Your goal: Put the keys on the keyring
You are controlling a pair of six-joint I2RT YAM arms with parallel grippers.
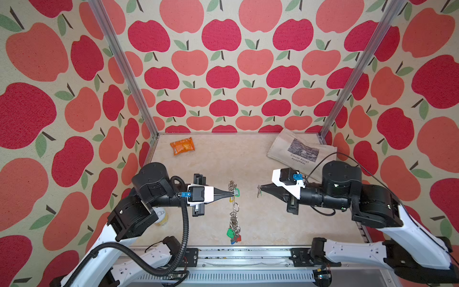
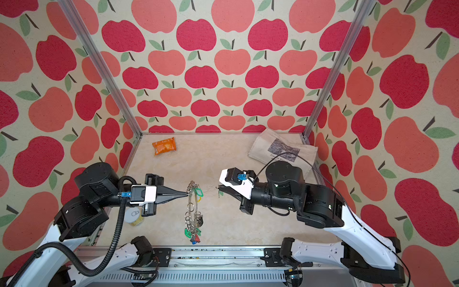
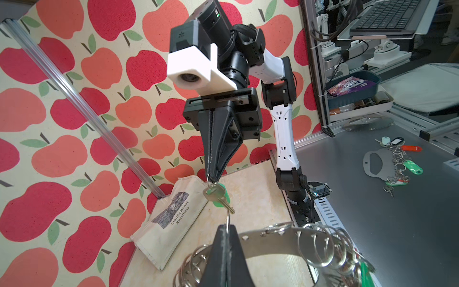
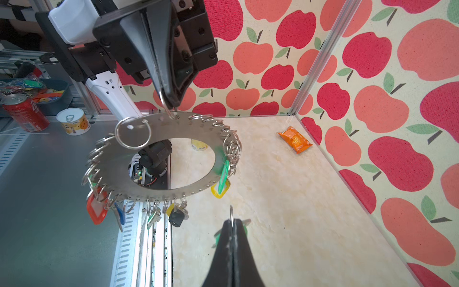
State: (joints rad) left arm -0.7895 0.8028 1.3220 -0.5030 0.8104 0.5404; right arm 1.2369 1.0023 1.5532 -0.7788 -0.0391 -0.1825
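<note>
Pressed together on one small wire ring, the left gripper (image 4: 171, 102) carried the keyring (image 4: 188, 126), which hung beneath it above the counter (image 1: 260, 223). Tagged keys (image 4: 176, 217) dangled from the lower rim. The right gripper (image 3: 212, 177), facing it and apart from it, pinched a split ring. A key (image 3: 211, 193) with a green tag (image 3: 220, 201) hung from that ring below its tips.

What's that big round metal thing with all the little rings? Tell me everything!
The keyring is a flat grey metal disc with a wide round hole, its rim punched with small holes carrying many wire rings. It hangs in the air, the shut left tool pinching one top ring. Keys with red, yellow and green tags dangle from it.
</note>
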